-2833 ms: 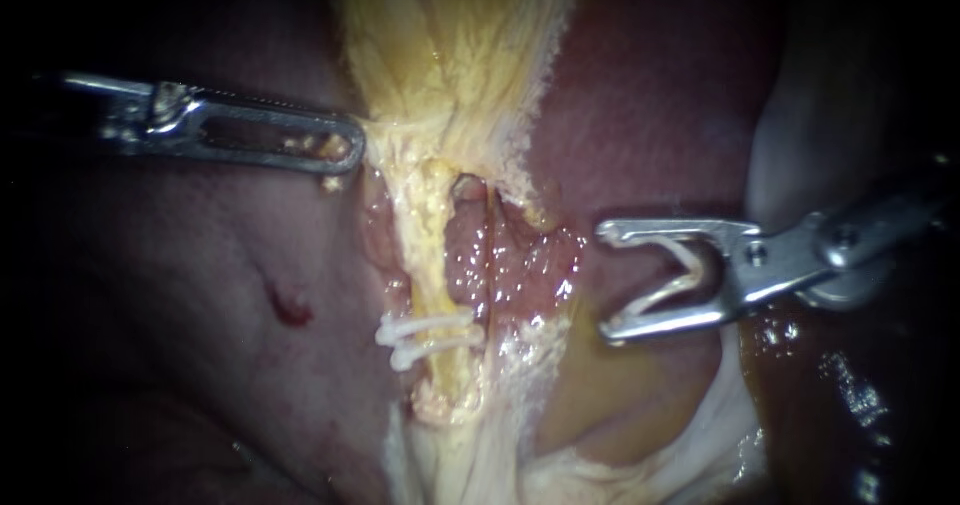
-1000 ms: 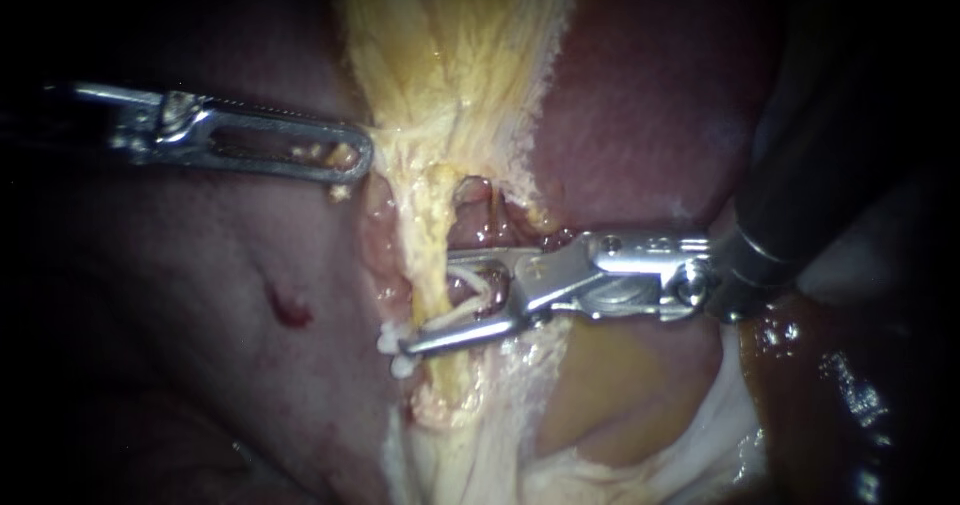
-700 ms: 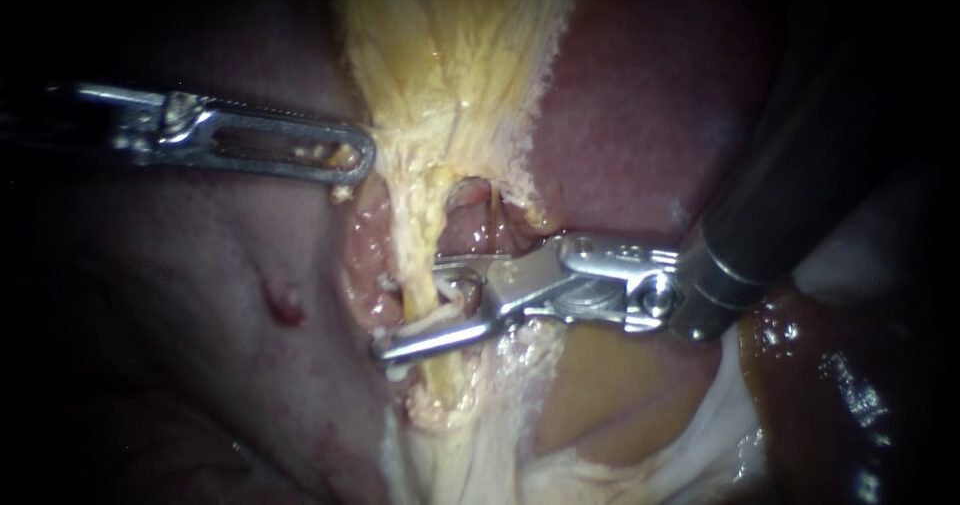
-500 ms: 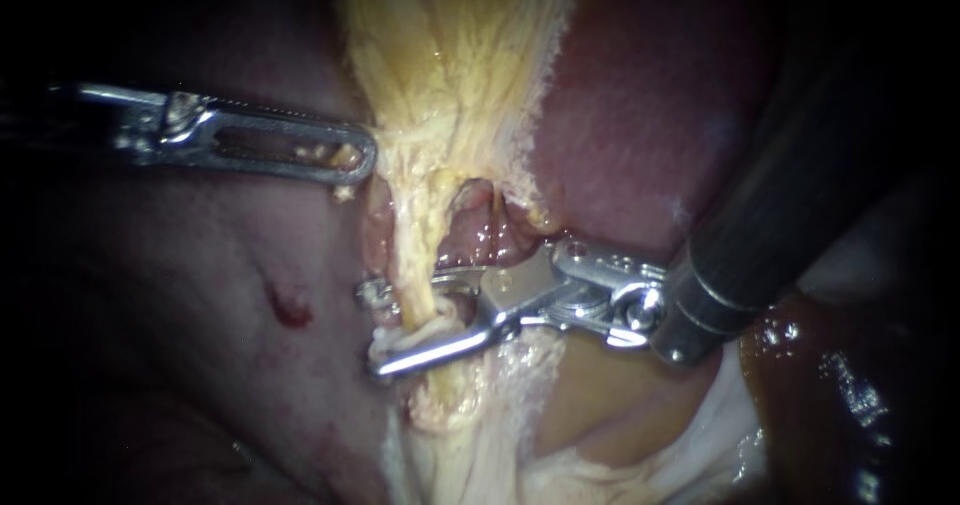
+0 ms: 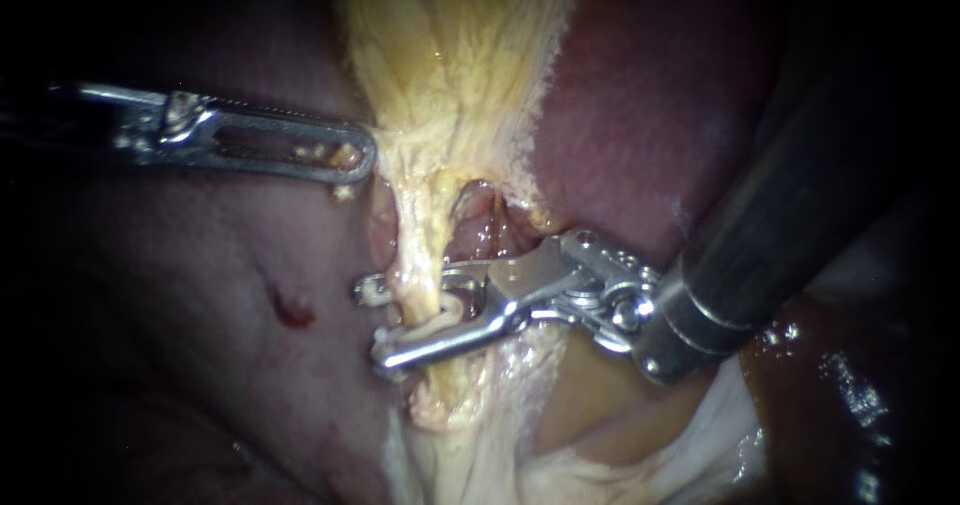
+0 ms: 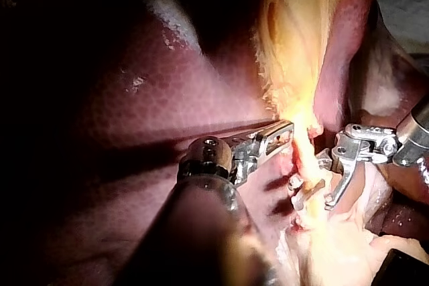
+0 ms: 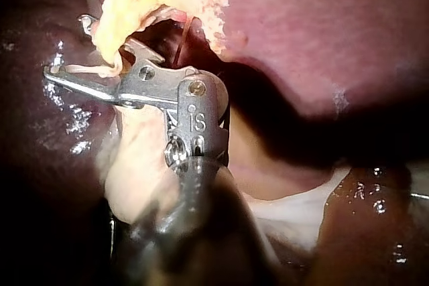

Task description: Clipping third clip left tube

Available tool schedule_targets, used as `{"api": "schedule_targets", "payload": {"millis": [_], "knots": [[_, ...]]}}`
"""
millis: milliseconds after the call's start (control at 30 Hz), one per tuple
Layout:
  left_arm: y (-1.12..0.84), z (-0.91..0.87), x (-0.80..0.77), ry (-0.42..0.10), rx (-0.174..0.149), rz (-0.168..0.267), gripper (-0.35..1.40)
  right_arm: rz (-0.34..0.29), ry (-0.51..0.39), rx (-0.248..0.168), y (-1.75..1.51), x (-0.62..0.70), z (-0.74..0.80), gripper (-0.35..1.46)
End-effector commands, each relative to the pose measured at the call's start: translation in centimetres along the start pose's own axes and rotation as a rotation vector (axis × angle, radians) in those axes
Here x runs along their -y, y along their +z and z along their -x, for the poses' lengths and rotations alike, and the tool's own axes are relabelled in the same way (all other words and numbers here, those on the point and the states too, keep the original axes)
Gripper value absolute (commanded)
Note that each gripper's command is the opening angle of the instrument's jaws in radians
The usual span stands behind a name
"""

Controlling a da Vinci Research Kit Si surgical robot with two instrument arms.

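Endoscope view, right instrument (image 5: pixel 380 322) reaching across from the right, jaws still open on both sides of the left tube (image 5: pixel 420 265), white clip (image 5: pixel 447 310) between them around the tube, left instrument (image 5: pixel 345 155) with jaws gripping the edge of yellow tissue (image 5: pixel 450 65) above, liver (image 5: pixel 620 95) behind.

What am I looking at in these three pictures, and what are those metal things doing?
This is a surgical robot working on a pig's liver on a bench. One picture comes from the endoscope, a camera close to the tissue; the other two come from cameras on each arm. Two thin instruments end in small jaws. The left instrument, entering from the left, is shut on the yellow tissue, holding it. The right instrument straddles the left tube, a jaw on each side, gripping a white clip.
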Motion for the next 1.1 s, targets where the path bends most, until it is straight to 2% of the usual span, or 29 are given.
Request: {"api": "schedule_targets", "payload": {"millis": [33, 133, 400, 600, 800, 900, 967, 1100], "knots": [[0.00, -0.01, 0.00, 0.001, 0.001, 0.001, -0.35, 0.005, 0.003, -0.013, -0.01, -0.01, -0.03, 0.49], [0.01, -0.01, 0.00, 0.001, -0.001, -0.001, -0.35, 0.031, 0.009, -0.033, -0.05, -0.02, -0.11, 0.50], [0.01, -0.01, 0.00, 0.001, 0.000, -0.001, -0.35, 0.037, 0.009, -0.034, -0.08, 0.00, -0.16, 0.50], [0.02, -0.01, -0.01, 0.001, -0.001, -0.002, -0.35, 0.037, 0.016, -0.036, -0.06, 0.11, -0.17, 0.50], [0.03, -0.02, -0.03, 0.002, 0.000, -0.002, -0.35, 0.145, 0.039, -0.085, 0.02, 0.28, -0.26, 0.50], [0.03, -0.02, -0.03, 0.002, 0.000, -0.002, -0.35, 0.236, 0.054, -0.122, 0.03, 0.35, -0.34, 0.50], [0.03, -0.02, -0.03, 0.002, 0.000, -0.002, -0.35, 0.272, 0.059, -0.137, 0.03, 0.37, -0.38, 0.50], [0.03, -0.02, -0.04, 0.002, 0.000, -0.002, -0.35, 0.290, 0.062, -0.144, 0.03, 0.39, -0.41, 0.50]]}}
